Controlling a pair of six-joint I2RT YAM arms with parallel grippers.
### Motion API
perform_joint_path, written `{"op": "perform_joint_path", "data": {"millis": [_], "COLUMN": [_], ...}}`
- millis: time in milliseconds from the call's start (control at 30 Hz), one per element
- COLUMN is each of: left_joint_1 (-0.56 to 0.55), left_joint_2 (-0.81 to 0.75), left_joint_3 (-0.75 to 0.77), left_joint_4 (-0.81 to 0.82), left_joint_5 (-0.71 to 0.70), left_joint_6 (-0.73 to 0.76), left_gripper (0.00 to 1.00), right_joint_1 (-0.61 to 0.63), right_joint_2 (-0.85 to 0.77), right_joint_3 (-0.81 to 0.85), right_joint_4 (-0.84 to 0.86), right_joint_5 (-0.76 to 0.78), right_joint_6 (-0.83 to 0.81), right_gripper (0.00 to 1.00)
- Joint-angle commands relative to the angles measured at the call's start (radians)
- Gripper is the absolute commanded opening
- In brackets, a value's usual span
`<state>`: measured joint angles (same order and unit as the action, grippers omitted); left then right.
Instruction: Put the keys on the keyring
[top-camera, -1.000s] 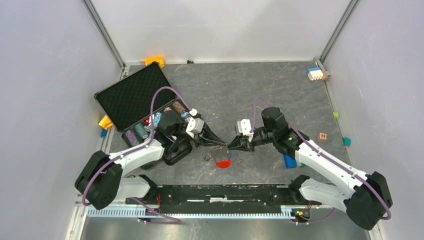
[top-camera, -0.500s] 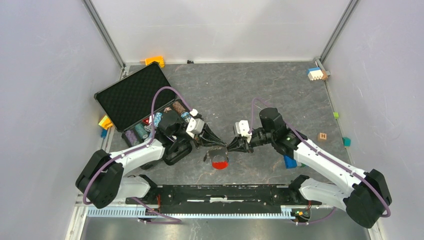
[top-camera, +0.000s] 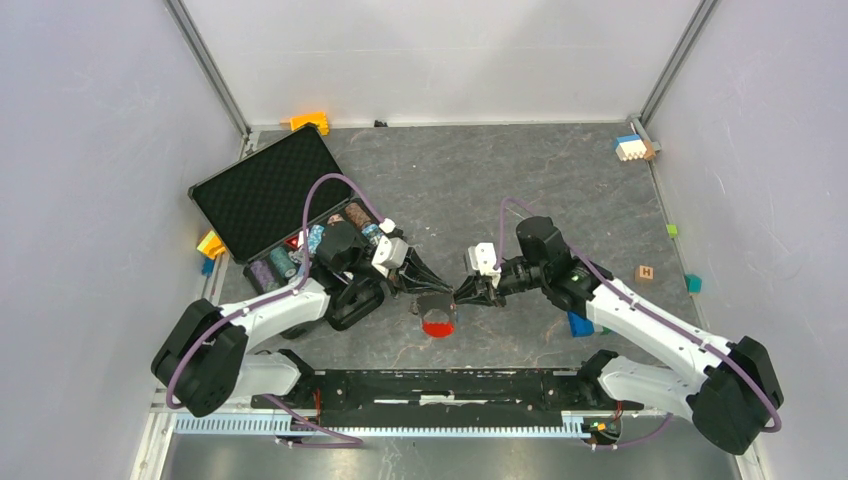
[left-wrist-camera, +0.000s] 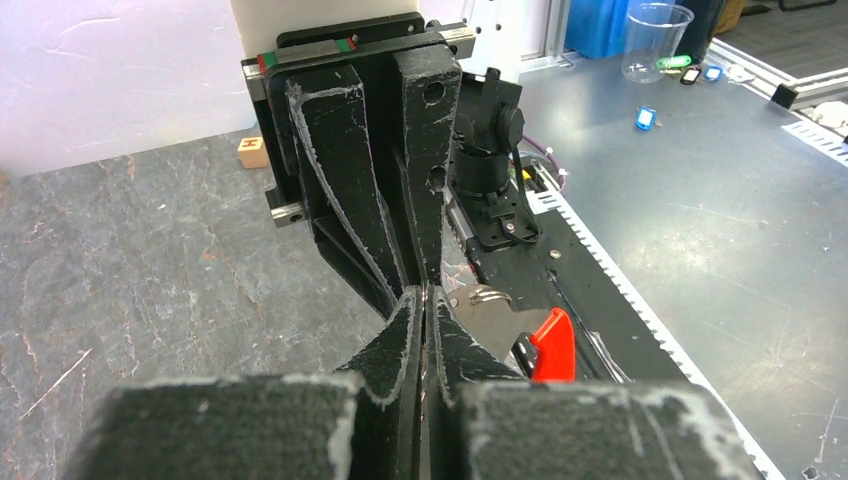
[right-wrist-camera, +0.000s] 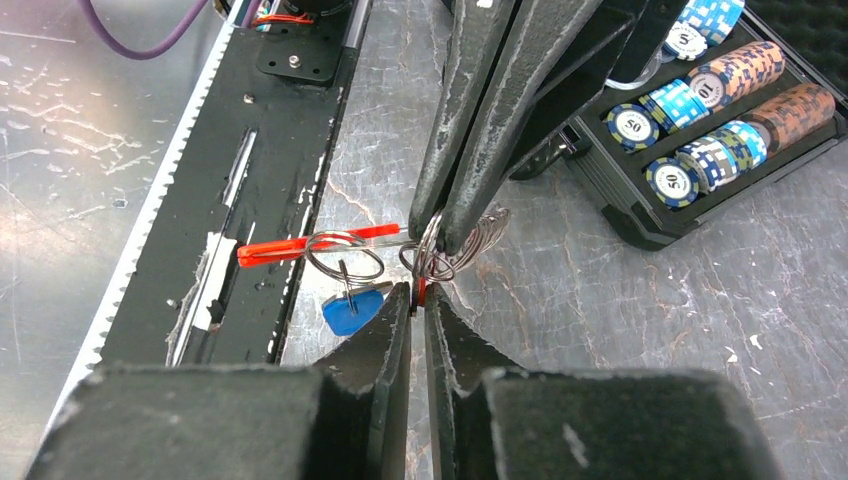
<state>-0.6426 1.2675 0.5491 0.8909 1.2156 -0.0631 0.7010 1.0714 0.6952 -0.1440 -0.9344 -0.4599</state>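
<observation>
Both grippers meet tip to tip above the table near its front edge. My left gripper (top-camera: 436, 292) (left-wrist-camera: 425, 300) is shut on the keyring (right-wrist-camera: 452, 255), pinching its coiled metal ring. The keyring's flat metal tag with a red rounded end sticks out toward the front rail. A second ring carries the blue key (right-wrist-camera: 352, 310), which hangs free. My right gripper (top-camera: 458, 296) (right-wrist-camera: 419, 293) is shut on the red key (right-wrist-camera: 422, 290). Only a thin red sliver of that key shows between the tips, right against the held ring.
An open black case (top-camera: 262, 195) with rows of poker chips (right-wrist-camera: 700, 110) lies behind the left arm. A blue block (top-camera: 580, 322) and a wooden H block (top-camera: 645, 272) sit by the right arm. Small coloured blocks line the edges. The black rail (top-camera: 440, 385) runs along the front.
The right gripper has barely moved, its tips still meeting the left gripper's. The tag's red end has shifted slightly left beneath them. The left arm has barely moved.
</observation>
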Motion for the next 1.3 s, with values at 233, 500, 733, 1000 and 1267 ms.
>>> {"op": "perform_joint_path", "data": {"millis": [233,500,733,1000,1267], "left_joint_1": [0.012,0.017,0.017,0.017,0.017], "left_joint_2": [-0.025,-0.022,-0.015,-0.011,0.002], "left_joint_3": [-0.011,-0.021,-0.017,-0.02,-0.028], "left_joint_4": [0.158,0.187,0.211,0.22,0.235], "left_joint_5": [0.023,0.025,0.025,0.012,-0.014], "left_joint_6": [-0.072,-0.086,-0.11,-0.113,-0.113], "left_gripper": [0.02,0.02,0.02,0.02,0.02], "right_joint_1": [0.006,-0.018,-0.031,-0.031,-0.032], "right_joint_2": [-0.053,-0.115,-0.126,-0.104,-0.077], "right_joint_3": [0.029,0.086,0.132,0.141,0.136], "right_joint_4": [-0.074,-0.146,-0.145,-0.111,-0.063], "right_joint_5": [0.032,0.075,0.077,0.012,-0.03], "right_joint_6": [-0.077,-0.131,-0.111,-0.066,-0.019], "right_gripper": [0.32,0.48,0.45,0.39,0.29]}}
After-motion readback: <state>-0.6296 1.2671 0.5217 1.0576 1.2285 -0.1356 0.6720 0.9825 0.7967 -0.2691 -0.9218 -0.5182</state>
